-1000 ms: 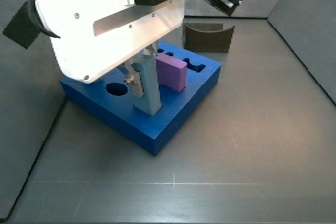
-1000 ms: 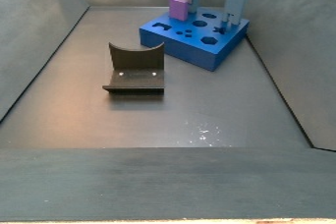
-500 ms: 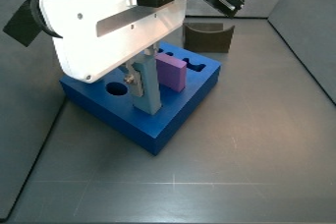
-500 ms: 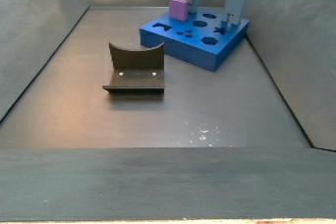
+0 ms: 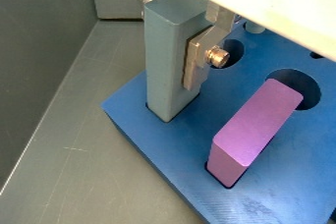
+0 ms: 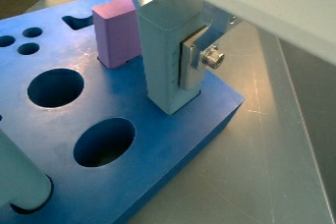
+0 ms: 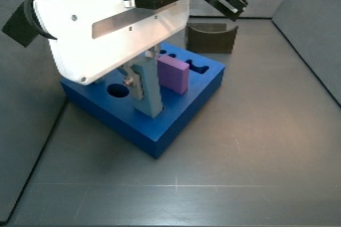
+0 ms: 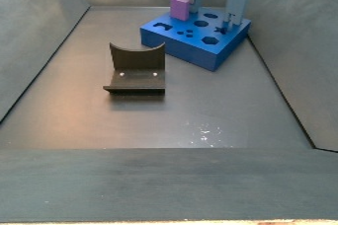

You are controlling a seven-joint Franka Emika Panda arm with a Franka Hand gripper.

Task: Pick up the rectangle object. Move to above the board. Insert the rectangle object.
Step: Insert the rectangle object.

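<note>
The rectangle object (image 5: 168, 51), a pale grey-blue bar, stands upright with its lower end in the board (image 5: 164, 164) near a corner. My gripper (image 5: 174, 59) is shut on it; one silver finger (image 5: 197, 59) lies flat against its side. Both wrist views show the bar (image 6: 164, 51) and the blue board (image 6: 157, 144). In a side view the gripper (image 7: 142, 77) hangs under the white arm, over the board (image 7: 150, 129), with the bar (image 7: 151, 100) between its fingers. The other fingertip is hidden behind the bar.
A short pink block (image 7: 173, 72) stands in the board beside the bar, also seen as pink block (image 5: 256, 130). Another pale blue bar (image 8: 238, 2) stands at the board's (image 8: 199, 51) far side. The fixture (image 8: 134, 68) sits on the floor, away from the board.
</note>
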